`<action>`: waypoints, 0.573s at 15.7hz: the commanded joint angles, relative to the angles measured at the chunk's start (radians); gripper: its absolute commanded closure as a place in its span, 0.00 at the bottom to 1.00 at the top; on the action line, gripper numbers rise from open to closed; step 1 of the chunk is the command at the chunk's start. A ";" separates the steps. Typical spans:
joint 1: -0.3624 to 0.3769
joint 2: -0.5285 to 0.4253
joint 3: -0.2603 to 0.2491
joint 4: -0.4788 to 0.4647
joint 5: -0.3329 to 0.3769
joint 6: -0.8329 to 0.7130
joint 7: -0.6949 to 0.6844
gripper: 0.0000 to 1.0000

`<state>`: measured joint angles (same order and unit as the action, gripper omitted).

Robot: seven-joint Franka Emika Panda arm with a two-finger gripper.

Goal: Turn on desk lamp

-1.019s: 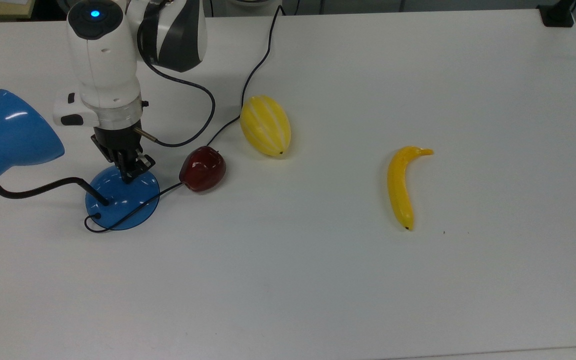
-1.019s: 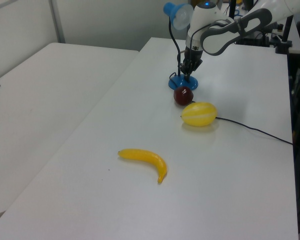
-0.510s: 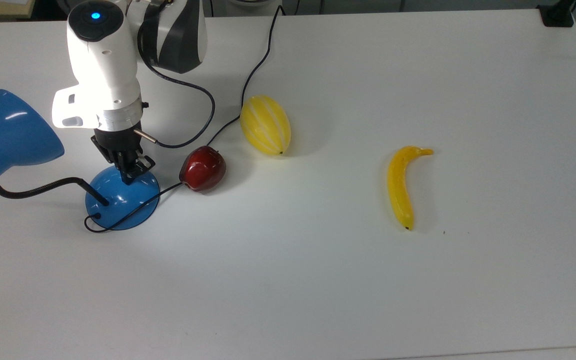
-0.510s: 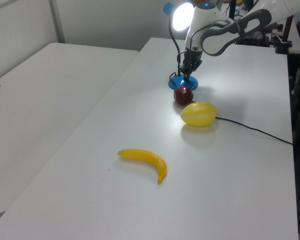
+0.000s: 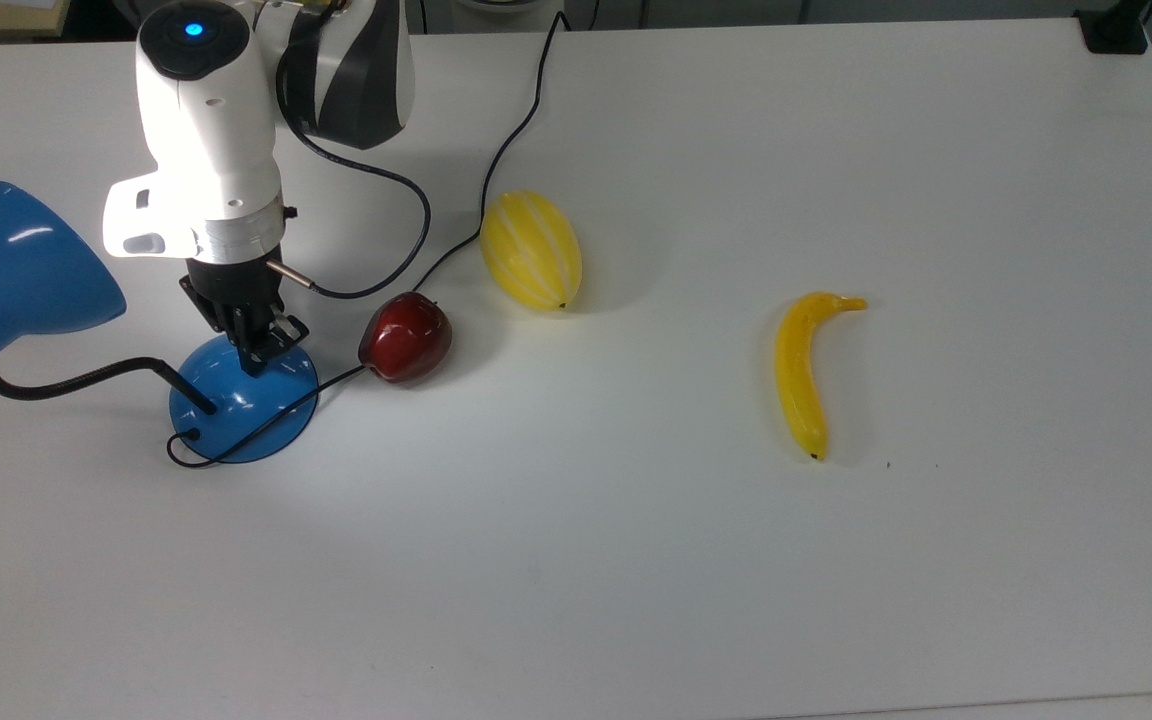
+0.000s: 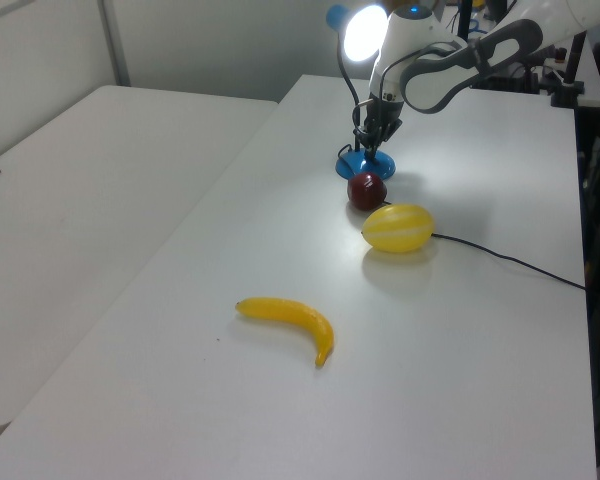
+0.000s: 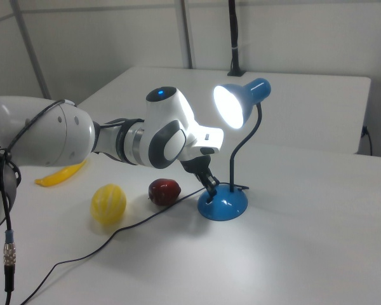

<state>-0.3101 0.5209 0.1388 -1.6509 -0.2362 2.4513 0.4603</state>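
Note:
The desk lamp is lit: its blue cone shade (image 7: 240,100) glows white, also in the left view (image 6: 363,31). In the top view the shade (image 5: 21,275) is at the far left, joined by a thin black bendy neck (image 5: 76,380) to the round blue base (image 5: 256,405). My gripper (image 5: 254,350) points down at the top of the base's dome, fingers together, with nothing held. In the right view the gripper (image 7: 211,184) tips sit just over the base (image 7: 225,204). The switch is hidden under the gripper.
A dark red apple (image 5: 406,337) lies just right of the base on the black cord (image 5: 496,160). A yellow striped melon (image 5: 531,250) sits beyond it and a banana (image 5: 801,375) lies further to the top view's right. The white table (image 5: 636,580) stretches wide in front.
The lamp went from dark to lit and stays lit. The gripper has hardly shifted over the base, and the lamp has slid slightly toward the top view's left.

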 commanded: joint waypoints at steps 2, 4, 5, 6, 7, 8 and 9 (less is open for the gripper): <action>0.014 -0.048 -0.013 0.002 -0.028 -0.050 0.031 1.00; 0.019 -0.079 -0.010 0.000 -0.025 -0.106 0.028 1.00; 0.020 -0.096 -0.005 -0.001 -0.023 -0.136 0.026 1.00; 0.022 -0.113 -0.001 -0.003 -0.020 -0.181 0.024 1.00; 0.038 -0.136 0.001 -0.003 -0.014 -0.233 0.015 1.00; 0.061 -0.160 0.001 -0.004 -0.006 -0.289 0.000 1.00; 0.075 -0.189 0.001 -0.009 0.012 -0.345 -0.015 1.00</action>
<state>-0.2924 0.4279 0.1452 -1.6334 -0.2368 2.2566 0.4591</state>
